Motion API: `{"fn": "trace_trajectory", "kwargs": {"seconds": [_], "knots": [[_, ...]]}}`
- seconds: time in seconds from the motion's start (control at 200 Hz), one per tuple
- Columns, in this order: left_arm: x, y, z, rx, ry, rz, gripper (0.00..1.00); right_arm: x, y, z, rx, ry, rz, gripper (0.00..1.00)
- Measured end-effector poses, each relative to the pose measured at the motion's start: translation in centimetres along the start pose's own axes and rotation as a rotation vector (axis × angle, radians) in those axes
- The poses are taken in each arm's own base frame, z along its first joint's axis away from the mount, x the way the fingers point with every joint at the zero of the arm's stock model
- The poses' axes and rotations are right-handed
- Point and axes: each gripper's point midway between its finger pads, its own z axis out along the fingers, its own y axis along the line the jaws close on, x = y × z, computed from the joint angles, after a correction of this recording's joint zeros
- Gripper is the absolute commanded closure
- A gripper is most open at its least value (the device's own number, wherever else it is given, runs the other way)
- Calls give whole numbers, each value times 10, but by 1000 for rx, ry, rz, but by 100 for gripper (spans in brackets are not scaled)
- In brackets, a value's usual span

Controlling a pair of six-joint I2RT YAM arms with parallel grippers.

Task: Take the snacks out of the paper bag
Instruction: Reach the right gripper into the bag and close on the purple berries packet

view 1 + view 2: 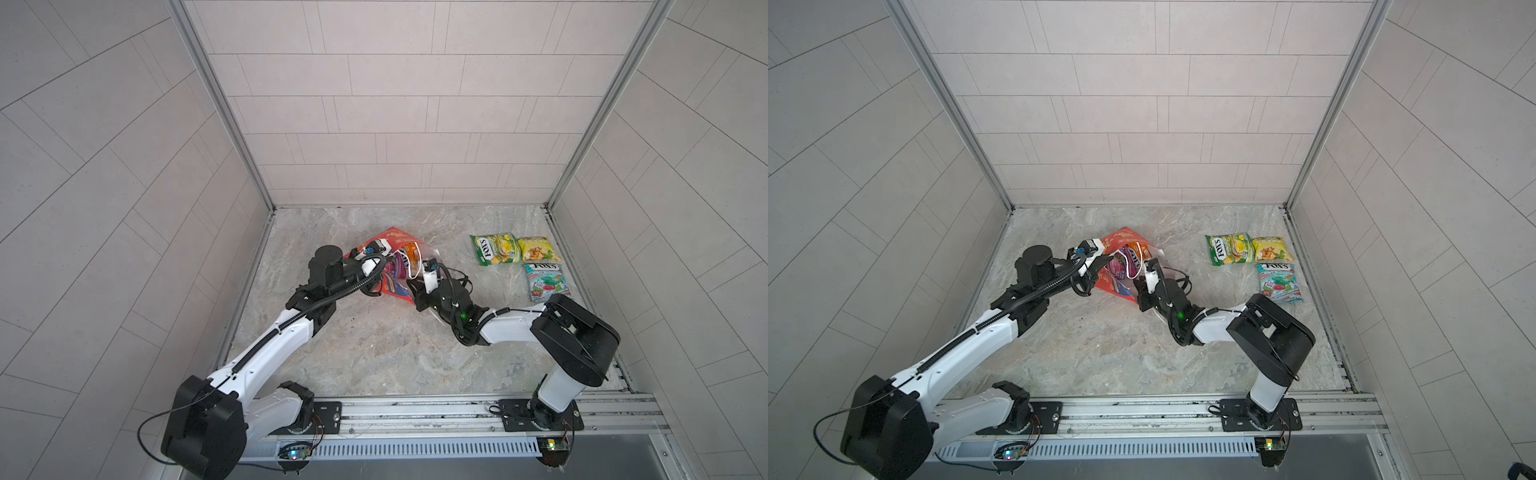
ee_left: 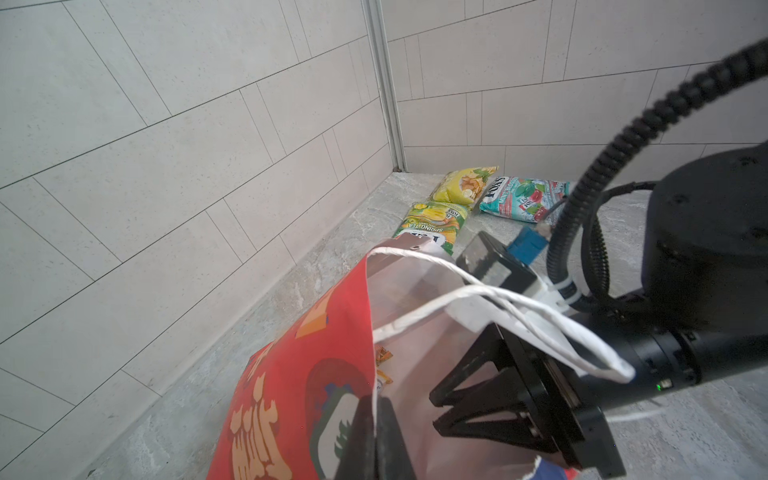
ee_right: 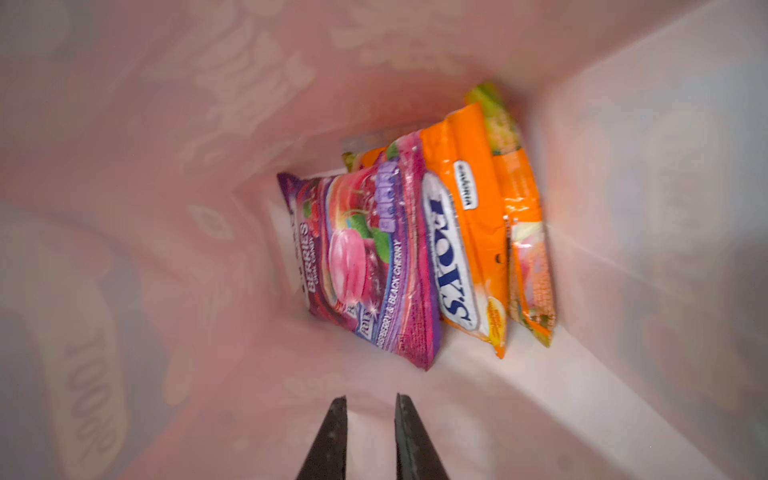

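Paper bag (image 1: 395,239) mid-table, tilted. Left gripper (image 2: 374,409) clamped on bag's rim. Right gripper (image 3: 370,401) inside bag, jaws slightly apart, nothing between, short of purple packet (image 3: 365,257), orange packet (image 3: 465,232), third packet (image 3: 530,266). Green packet (image 1: 494,249), yellow packet (image 1: 539,248), teal packet (image 1: 545,280) lie far right on table (image 1: 374,353).

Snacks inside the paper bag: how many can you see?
3, stacked at the bottom of the paper bag: purple berries packet, orange packet beside it, a third orange-green packet behind that. Others may be hidden.
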Motion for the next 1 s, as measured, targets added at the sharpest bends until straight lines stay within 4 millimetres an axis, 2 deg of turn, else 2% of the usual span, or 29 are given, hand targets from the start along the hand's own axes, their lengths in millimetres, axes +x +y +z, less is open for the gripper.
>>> {"fn": "trace_trajectory", "kwargs": {"seconds": [0.075, 0.19, 0.305, 0.65, 0.811, 1.001], "knots": [[0, -1, 1, 8, 0, -1, 100, 9, 3, 5, 0, 14, -16, 77], [0, -6, 1, 33, -7, 1, 100, 16, -4, 13, 35, 26, -27, 69], [1, -10, 1, 58, -5, 10, 100, 10, -11, 20, 66, 6, -25, 58], [4, -18, 1, 103, -3, 7, 100, -8, -44, 36, 148, -88, 14, 49], [4, -18, 3, 107, -7, 8, 100, -13, -39, 50, 92, -112, 22, 48], [3, -18, 3, 110, -13, 9, 100, -7, -31, 64, 47, -106, 36, 46]]}}
